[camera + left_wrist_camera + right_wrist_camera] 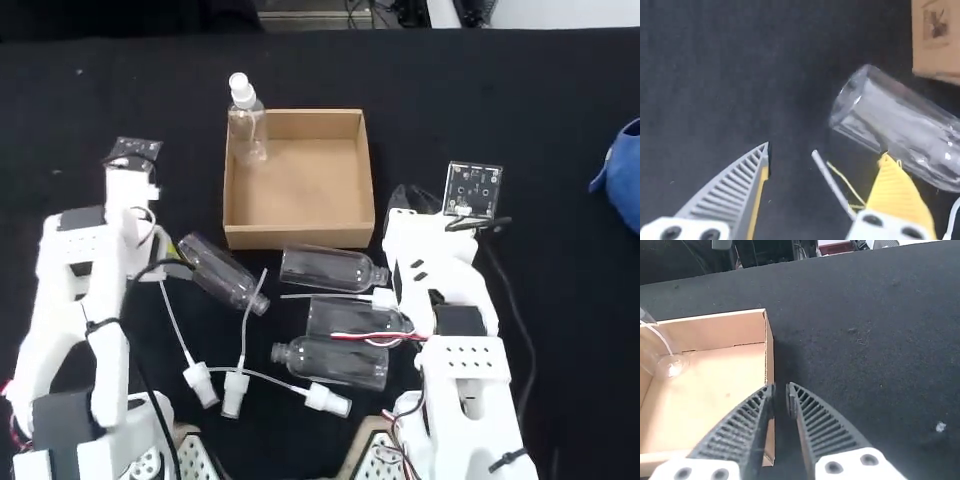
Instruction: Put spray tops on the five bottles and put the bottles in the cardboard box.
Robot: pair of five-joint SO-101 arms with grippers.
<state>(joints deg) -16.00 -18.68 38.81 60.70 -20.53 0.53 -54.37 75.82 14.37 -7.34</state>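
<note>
Left tool (pixel 824 151) released, over the bare counter (pixel 715 75) just beside a bottle (pixel 900 135) lying flat. Three loose spray tops (pixel 233 392) near it. Box (pixel 298 236): one capped bottle (pixel 246 120) upright in its back-left corner. Three more bottles (pixel 330 268) lie before the box, possibly with a fourth top (pixel 383 297). Right tool (pixel 780 388) clenched, empty, by the box's right wall.

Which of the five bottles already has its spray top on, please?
The upright bottle in the cardboard box's far left corner; the other four bottles lie topless on the table.
</note>
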